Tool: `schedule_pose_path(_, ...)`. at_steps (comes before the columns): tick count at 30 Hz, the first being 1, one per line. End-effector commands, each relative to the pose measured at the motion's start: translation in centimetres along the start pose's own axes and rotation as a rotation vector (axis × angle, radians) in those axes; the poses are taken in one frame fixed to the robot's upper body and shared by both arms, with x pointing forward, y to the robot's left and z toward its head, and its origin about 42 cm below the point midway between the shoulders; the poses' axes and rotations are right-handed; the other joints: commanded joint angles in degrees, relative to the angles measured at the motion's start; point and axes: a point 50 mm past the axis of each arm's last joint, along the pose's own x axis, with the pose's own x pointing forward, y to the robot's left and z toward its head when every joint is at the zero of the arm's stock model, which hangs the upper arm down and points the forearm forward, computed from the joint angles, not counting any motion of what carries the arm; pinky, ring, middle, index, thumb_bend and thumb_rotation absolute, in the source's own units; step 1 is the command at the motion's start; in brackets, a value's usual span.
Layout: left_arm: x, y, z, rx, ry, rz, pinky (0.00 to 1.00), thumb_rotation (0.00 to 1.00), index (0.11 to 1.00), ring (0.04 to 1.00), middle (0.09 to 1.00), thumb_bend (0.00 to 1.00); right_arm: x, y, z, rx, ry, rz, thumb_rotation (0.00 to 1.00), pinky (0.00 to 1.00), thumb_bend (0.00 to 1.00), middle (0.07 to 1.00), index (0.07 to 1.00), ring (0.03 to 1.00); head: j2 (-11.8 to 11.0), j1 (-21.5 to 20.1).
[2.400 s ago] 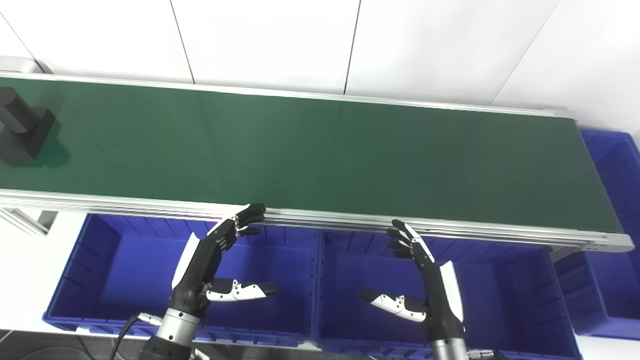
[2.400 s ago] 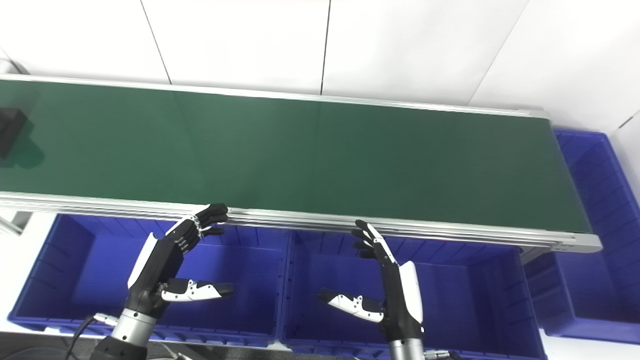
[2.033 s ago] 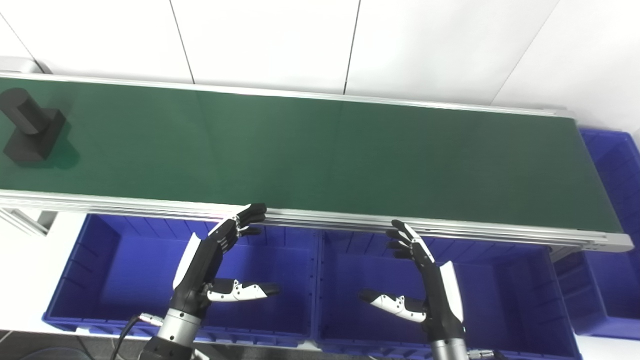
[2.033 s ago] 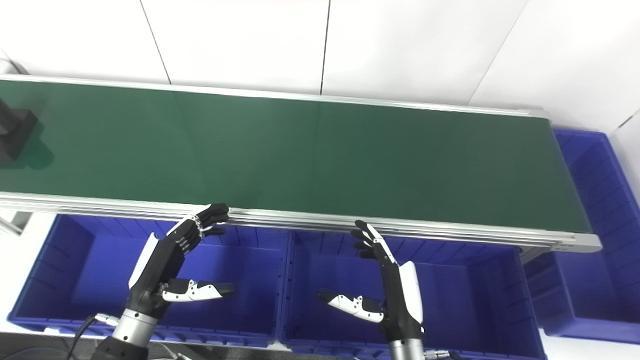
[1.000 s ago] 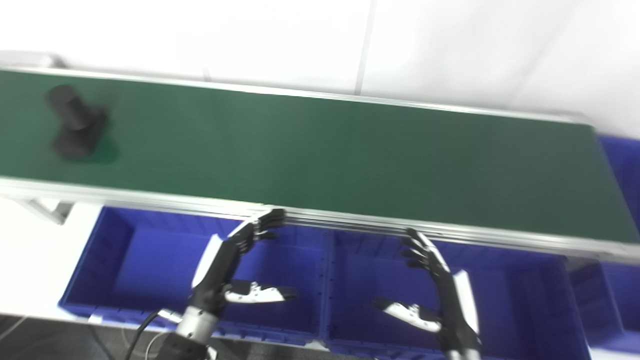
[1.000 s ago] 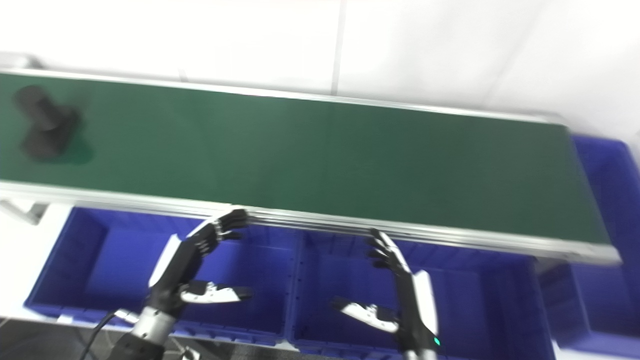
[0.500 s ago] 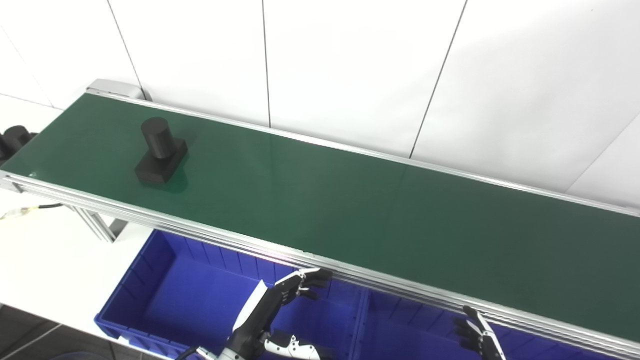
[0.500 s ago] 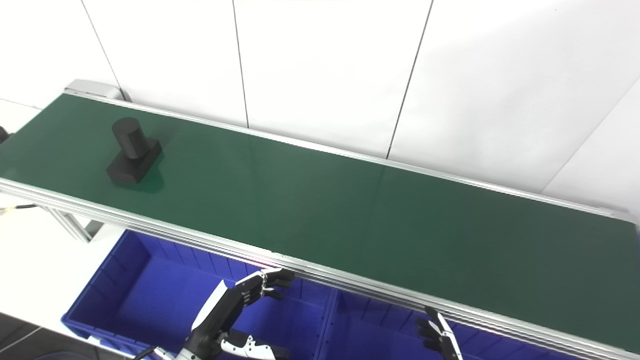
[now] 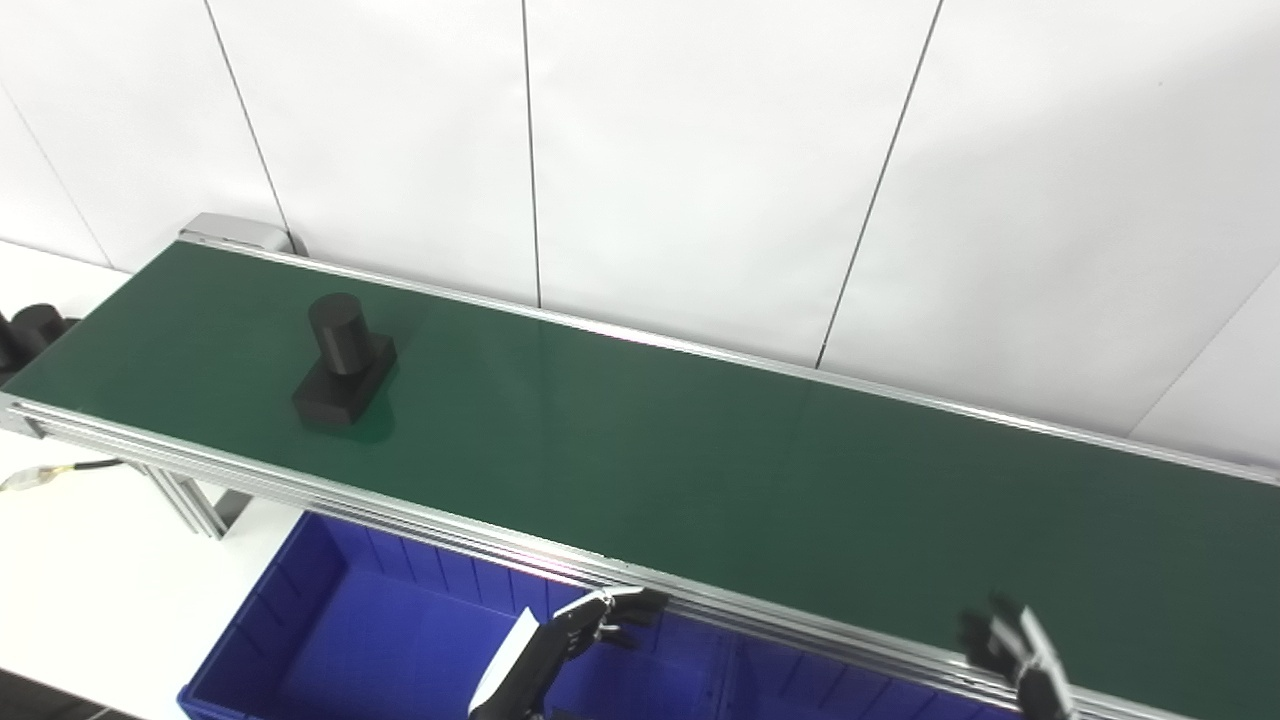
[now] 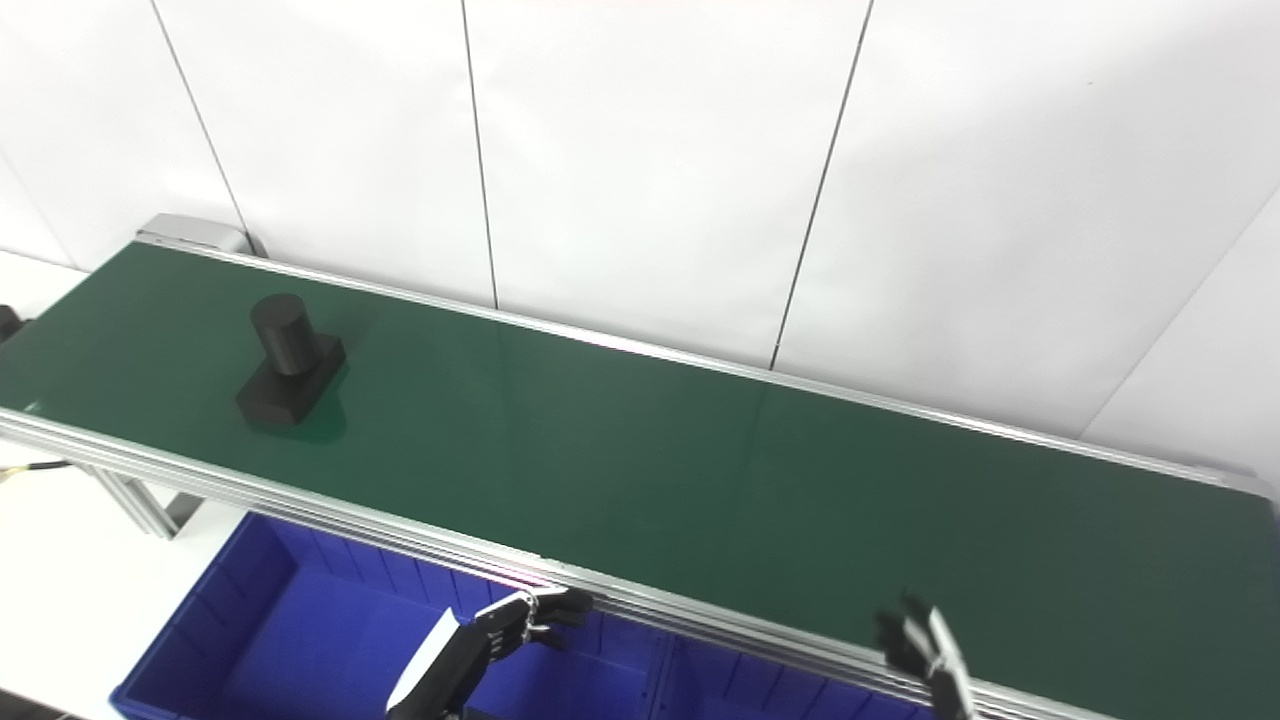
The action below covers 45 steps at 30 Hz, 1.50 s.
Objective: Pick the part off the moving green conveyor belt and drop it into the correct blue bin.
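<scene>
A black part [image 9: 340,375], an upright cylinder on a rectangular base, rides on the green conveyor belt [image 9: 700,470] near its left end; it also shows in the right eye view [image 10: 290,365]. My left hand [image 9: 560,650] is open and empty, below the belt's front rail, over the left blue bin [image 9: 330,640], far right of the part. My right hand [image 9: 1020,660] shows only raised fingers at the bottom edge, in front of the rail, open and empty. Both palms and thumbs are cut off by the picture's edge.
A second black object [image 9: 30,330] sits off the belt's left end. A second blue bin [image 9: 830,690] lies right of the first, mostly out of view. The belt's aluminium legs [image 9: 190,500] and a cable [image 9: 50,470] stand on the white table at left. A white wall is behind.
The camera has tilted up and turned left. The black part has travelled right along the belt. My right hand has risen in front of the front rail; my left hand has kept its pose.
</scene>
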Motion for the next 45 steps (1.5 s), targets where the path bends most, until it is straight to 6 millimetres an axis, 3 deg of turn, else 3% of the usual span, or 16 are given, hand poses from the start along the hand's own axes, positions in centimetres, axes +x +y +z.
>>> schedule_pose_path(1, 0.7, 0.3, 0.8, 0.010, -0.063, 0.020, 0.65, 0.20, 0.756, 0.747, 0.785, 1.00, 2.3, -0.4, 2.1, -0.004, -0.105, 0.002, 0.52, 0.71, 0.87, 0.810, 0.917, 0.758, -0.02, 0.16)
schedule_pose_path(4, 0.7, 0.2, 1.0, 0.016, -0.069, 0.019, 0.65, 0.19, 0.755, 0.742, 0.782, 1.00, 4.3, -0.5, 2.8, 0.006, -0.148, 0.022, 0.55, 0.64, 0.88, 0.829, 0.925, 0.757, 0.02, 0.18)
schedule_pose_path(9, 0.6, 0.1, 1.2, 0.010, -0.075, 0.022, 0.66, 0.20, 0.751, 0.748, 0.783, 1.00, 7.9, 0.2, 4.3, -0.038, -0.157, 0.060, 0.61, 0.62, 0.92, 0.824, 0.922, 0.766, 0.16, -0.30)
schedule_pose_path(17, 0.5, -0.1, 1.2, 0.016, -0.078, 0.033, 0.67, 0.19, 0.746, 0.748, 0.777, 1.00, 12.7, 1.7, 5.4, -0.086, -0.146, 0.177, 0.51, 0.66, 0.85, 0.825, 0.901, 0.776, 0.23, -0.69)
schedule_pose_path(22, 0.4, -0.1, 1.2, 0.001, -0.073, 0.042, 0.68, 0.18, 0.746, 0.757, 0.782, 1.00, 14.8, 3.2, 4.9, -0.090, -0.109, 0.234, 0.47, 0.68, 0.85, 0.832, 0.895, 0.785, -0.10, -0.61)
schedule_pose_path(29, 0.3, -0.1, 1.0, 0.003, -0.068, 0.048, 0.68, 0.18, 0.747, 0.754, 0.780, 1.00, 17.9, 5.6, 4.3, -0.170, -0.067, 0.286, 0.51, 0.64, 0.87, 0.839, 0.896, 0.769, -0.56, -1.36)
schedule_pose_path(45, -0.3, -0.2, 1.3, 0.002, -0.074, 0.049, 0.68, 0.18, 0.755, 0.766, 0.788, 1.00, 23.1, 10.9, 5.9, -0.243, -0.068, 0.393, 0.54, 0.66, 0.88, 0.852, 0.901, 0.782, 0.27, -2.59)
